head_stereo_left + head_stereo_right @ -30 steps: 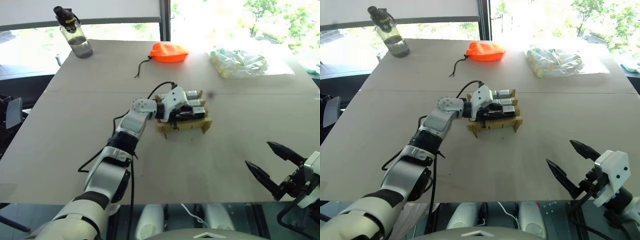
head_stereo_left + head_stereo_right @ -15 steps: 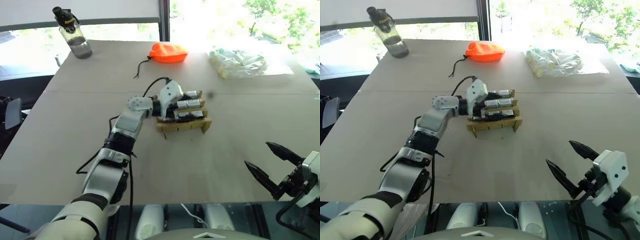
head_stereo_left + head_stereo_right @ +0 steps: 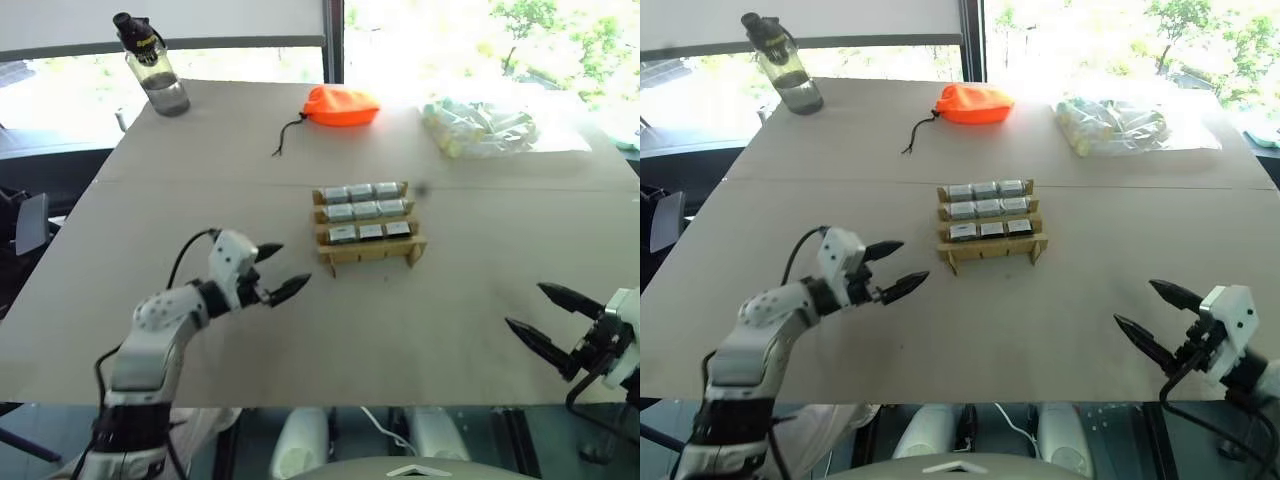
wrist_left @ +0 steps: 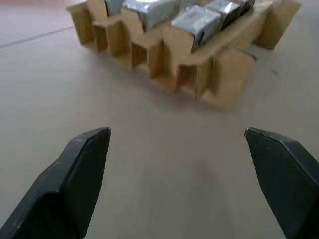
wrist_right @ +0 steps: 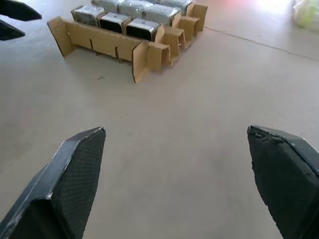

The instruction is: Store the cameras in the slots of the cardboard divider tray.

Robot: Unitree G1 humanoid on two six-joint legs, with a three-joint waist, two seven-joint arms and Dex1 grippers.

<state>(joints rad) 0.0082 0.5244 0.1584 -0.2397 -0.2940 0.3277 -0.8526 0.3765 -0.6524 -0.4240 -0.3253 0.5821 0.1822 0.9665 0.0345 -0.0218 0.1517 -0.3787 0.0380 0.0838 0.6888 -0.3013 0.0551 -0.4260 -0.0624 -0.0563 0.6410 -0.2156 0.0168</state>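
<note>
Since a second ago the left pincer [image 3: 278, 270] has drawn back, wide and empty. Nine cameras [image 3: 362, 211] fill three rows of the tray [image 3: 372, 250] mid-counter [image 3: 450, 320]; they look small, rigid, smooth, best pinched across the sides. Right pincer [image 3: 545, 317] gapes empty.

An office-like room: a large plain table [image 3: 150, 200] stands by big windows [image 3: 200, 20] facing trees.
</note>
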